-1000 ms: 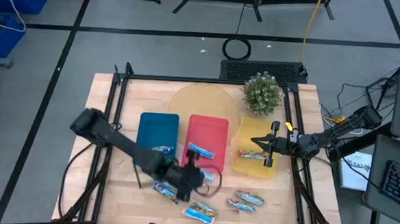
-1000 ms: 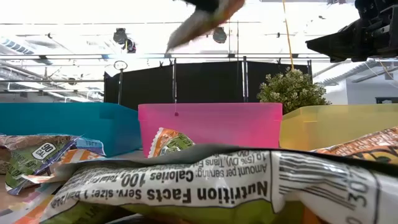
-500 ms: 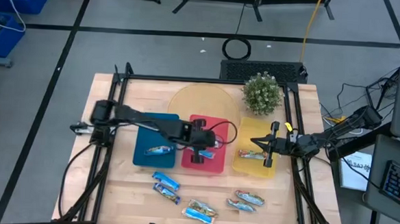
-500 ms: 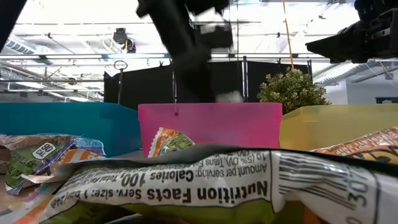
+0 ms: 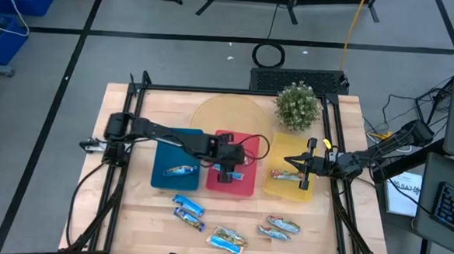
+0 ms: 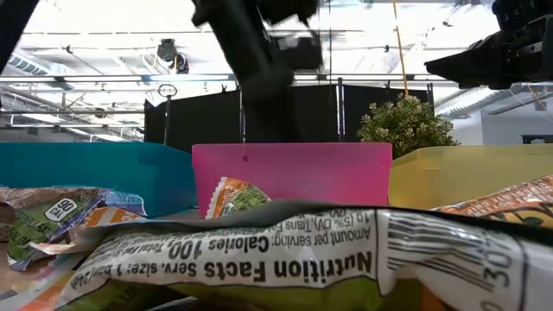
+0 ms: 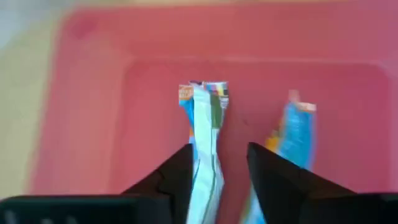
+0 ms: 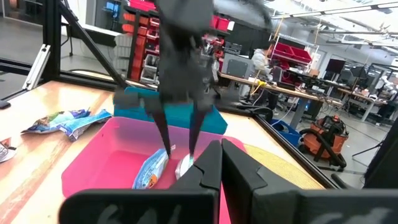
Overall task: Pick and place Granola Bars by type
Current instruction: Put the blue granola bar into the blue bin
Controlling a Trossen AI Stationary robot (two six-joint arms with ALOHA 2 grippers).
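Note:
My left gripper (image 5: 228,174) hangs open over the red tray (image 5: 246,140). A blue and silver granola bar (image 7: 205,118) sits on edge between its fingers, down in the tray. A second bar (image 7: 297,134) lies beside it on the tray floor. One bar (image 5: 179,170) lies in the blue tray (image 5: 176,140). Another (image 5: 285,175) lies in the yellow tray (image 5: 296,142). Several bars lie loose on the wood near the front edge, among them a blue one (image 5: 188,204) and a green-marked one (image 5: 227,239). My right gripper (image 5: 304,174) waits shut above the yellow tray. My left gripper's fingers point down on either side of the bar's near end (image 7: 200,168). The bar runs close along the inner side of one finger (image 7: 180,171). I cannot tell whether it touches that finger.
A potted plant (image 5: 298,105) stands at the far right behind the yellow tray. A round pale board (image 5: 227,115) lies behind the red tray. A black frame (image 5: 134,122) runs along the table's sides. Bare wood shows left of the blue tray.
My left gripper has carried a bar up from the loose bars near the front edge toward the far edge, and stopped over the red tray. The bar's lower end, which half a second ago showed above the tray's front wall, has sunk behind it.

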